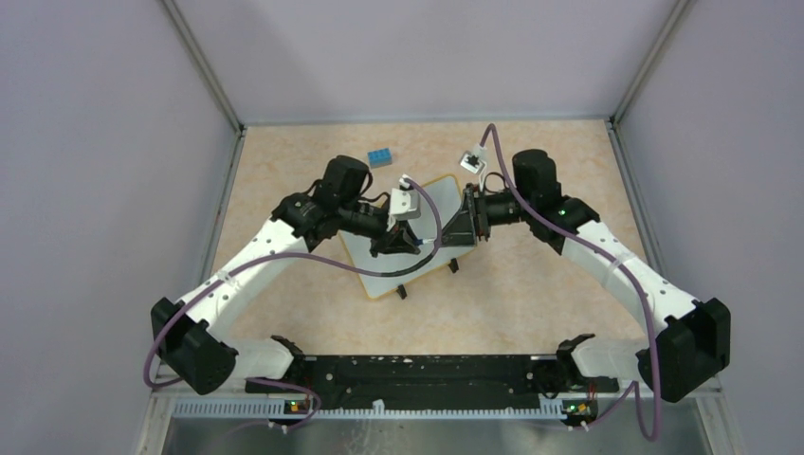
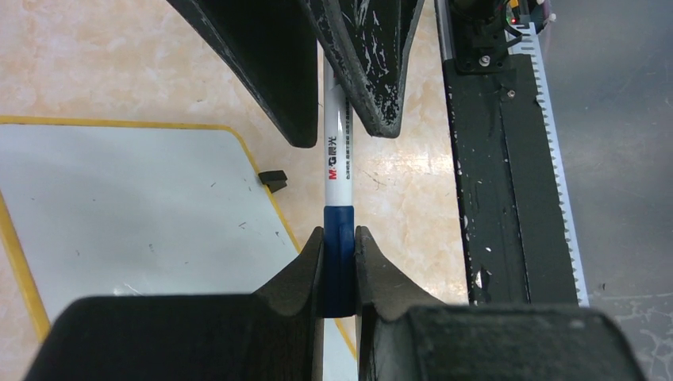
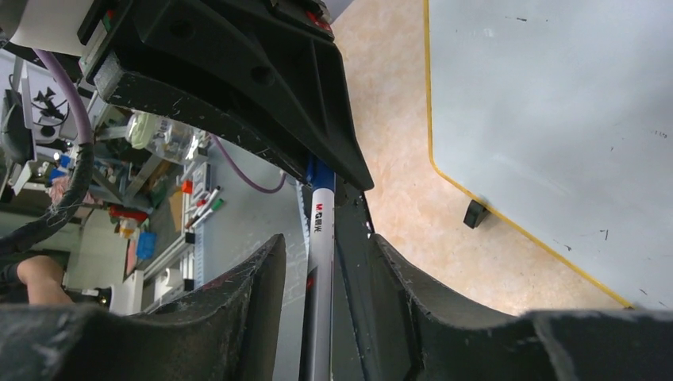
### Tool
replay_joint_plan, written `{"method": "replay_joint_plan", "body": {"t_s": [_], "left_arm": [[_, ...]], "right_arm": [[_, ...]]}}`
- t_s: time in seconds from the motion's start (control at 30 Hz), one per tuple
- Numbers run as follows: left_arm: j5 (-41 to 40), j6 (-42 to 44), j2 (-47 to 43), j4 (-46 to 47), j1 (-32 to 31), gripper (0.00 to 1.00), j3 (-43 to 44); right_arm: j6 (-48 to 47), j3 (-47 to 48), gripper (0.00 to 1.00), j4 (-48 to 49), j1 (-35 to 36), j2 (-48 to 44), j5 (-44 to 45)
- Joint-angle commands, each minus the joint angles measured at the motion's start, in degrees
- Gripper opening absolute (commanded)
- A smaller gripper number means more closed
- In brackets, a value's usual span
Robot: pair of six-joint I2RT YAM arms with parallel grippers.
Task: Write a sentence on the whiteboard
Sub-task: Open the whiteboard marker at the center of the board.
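Counting left to right from the overhead view: two arms, one small blue block (image 1: 380,157) toward the back of the bench (image 1: 531,294), one whiteboard (image 1: 375,268), one marker (image 2: 335,151). Starting with the left gripper (image 2: 340,236): pinched tight onto the marker's dark blue cap, both fingers pressed right against it. Next the whiteboard, lying flat around the middle of the bench, turned at an angle, partly hidden under the two grippers. White face, rounded corners, thin yellow-orange rim, only a few tiny dark specks on the surface, plus two little black clip feet (image 1: 402,292) along the near edge. Then the marker, held up off the bench close by the board's rim, white barrel with red and black print, bridging from one gripper to the other. Ending with the right gripper (image 3: 317,230): spread a bit around the barrel, clear gap on one side, so not clamping anything.
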Motion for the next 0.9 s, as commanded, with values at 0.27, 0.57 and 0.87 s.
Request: {"method": "replay_joint_plan", "body": {"t_s": [0.27,0.57,0.87], "left_arm": [[1.08,-1.23,1.45,1.46,-0.05,0.00,-0.45],[1.35,-2.70,1.45,2.50,-0.09,0.00,-0.70],[2.88,-4.41,1.92,3.31,0.03,0.00,-0.43]], "right_arm": [[-2.29,1.67,0.34,-0.42,1.25,-0.06,-0.49],[-2.91,1.34,0.25,-0.49,1.53,-0.11,-0.53],[-2.87,2.09,0.23,-0.48,1.62,-0.05,-0.49]]}}
